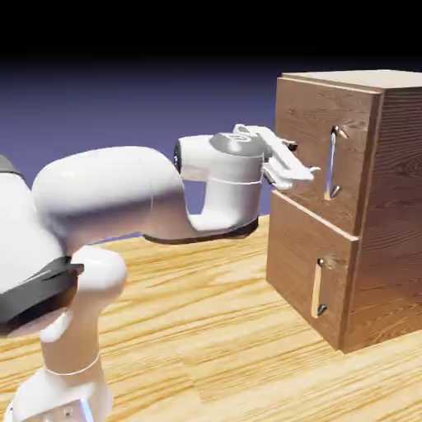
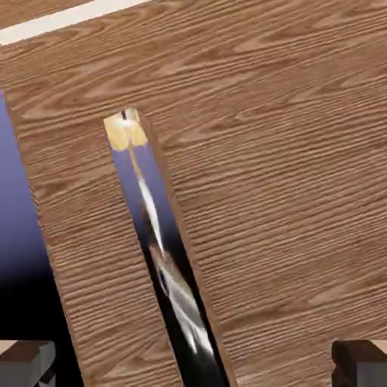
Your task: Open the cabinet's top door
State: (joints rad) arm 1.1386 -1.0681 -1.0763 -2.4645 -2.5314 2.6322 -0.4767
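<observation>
From my remote controls, I hold the robot's gripper (image 1: 302, 161), its fingers spread wide with nothing between them, before the upper handle (image 1: 331, 163) of a wood-grain cabinet (image 1: 394, 181), whose top door (image 1: 309, 136) sits above the lower panel (image 1: 301, 260); the approach looks nearly done, while gripping the handle and pulling the closed door open remain to do

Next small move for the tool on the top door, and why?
I'd ease the tool forward toward the top door's handle, jaws kept open. In the hand view the handle runs between the two fingertips, with nothing gripped. In the exterior view the tool points at the upper panel, apparently just short of the handle, and the door looks closed.
</observation>
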